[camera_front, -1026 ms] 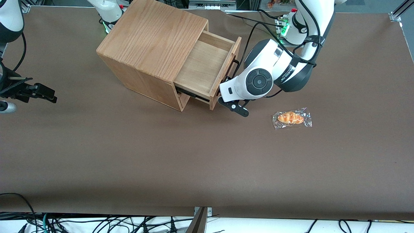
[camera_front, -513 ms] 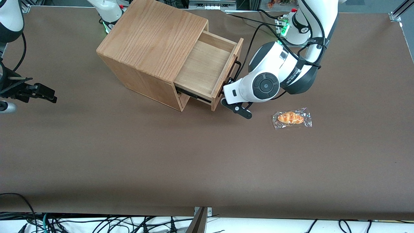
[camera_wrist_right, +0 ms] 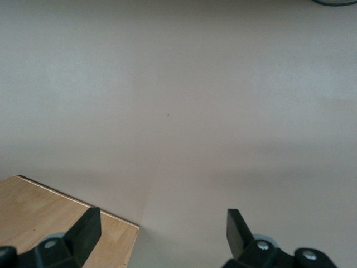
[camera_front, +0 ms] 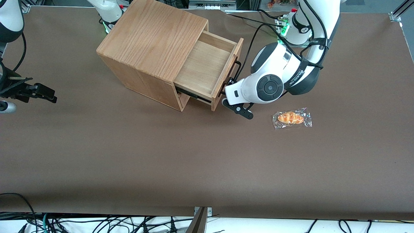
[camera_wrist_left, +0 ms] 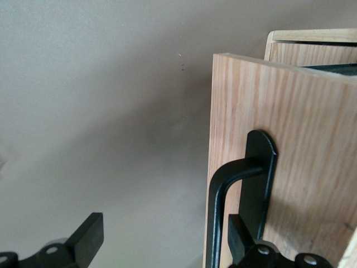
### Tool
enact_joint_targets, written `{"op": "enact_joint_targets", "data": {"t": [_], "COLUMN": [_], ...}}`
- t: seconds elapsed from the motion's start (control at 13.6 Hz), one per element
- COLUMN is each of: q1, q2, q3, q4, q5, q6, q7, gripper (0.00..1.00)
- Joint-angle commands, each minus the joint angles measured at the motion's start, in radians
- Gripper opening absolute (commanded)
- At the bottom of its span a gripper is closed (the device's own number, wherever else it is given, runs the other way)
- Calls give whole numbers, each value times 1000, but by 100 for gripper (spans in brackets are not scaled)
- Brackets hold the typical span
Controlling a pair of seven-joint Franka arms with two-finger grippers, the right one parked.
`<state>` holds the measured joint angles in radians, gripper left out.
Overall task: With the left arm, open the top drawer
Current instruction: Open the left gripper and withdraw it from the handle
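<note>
The top drawer (camera_front: 203,69) stands pulled well out of the light oak cabinet (camera_front: 152,38), showing its bare wood floor. Its black bar handle (camera_front: 235,72) runs across the drawer front (camera_wrist_left: 290,139). The left arm (camera_front: 275,81) reaches in from the working arm's end of the table, its gripper (camera_front: 229,83) at the handle. In the left wrist view the gripper (camera_wrist_left: 164,243) is open. The handle bar (camera_wrist_left: 215,223) passes between the fingers: one finger (camera_wrist_left: 241,239) sits between bar and drawer front, the second (camera_wrist_left: 89,240) is well clear over the table.
A bread roll in clear wrap (camera_front: 291,118) lies on the brown table (camera_front: 161,155), nearer to the front camera than the arm's wrist. Below the open drawer a lower wooden front (camera_front: 185,98) stays in the cabinet. Cables run near the arm's base (camera_front: 284,27).
The drawer slid a little farther out, then stopped. The arm's wrist kept shifting slightly toward the working arm's end. The gripper stays at the handle.
</note>
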<state>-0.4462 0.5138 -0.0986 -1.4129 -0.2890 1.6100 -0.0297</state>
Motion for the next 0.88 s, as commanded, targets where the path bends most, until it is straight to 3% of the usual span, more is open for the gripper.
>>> {"op": "enact_joint_targets", "data": {"t": [0.0, 0.37, 0.59, 0.81], "q1": [40, 115, 213, 265], "q2": [-24, -70, -96, -124], "q3": [-1, 11, 10, 11], "q4": [5, 40, 42, 42], "q5": [-25, -15, -7, 155], "q6": [-36, -61, -100, -101], "q7": [28, 48, 50, 50], "gripper": [99, 100, 100, 100]}}
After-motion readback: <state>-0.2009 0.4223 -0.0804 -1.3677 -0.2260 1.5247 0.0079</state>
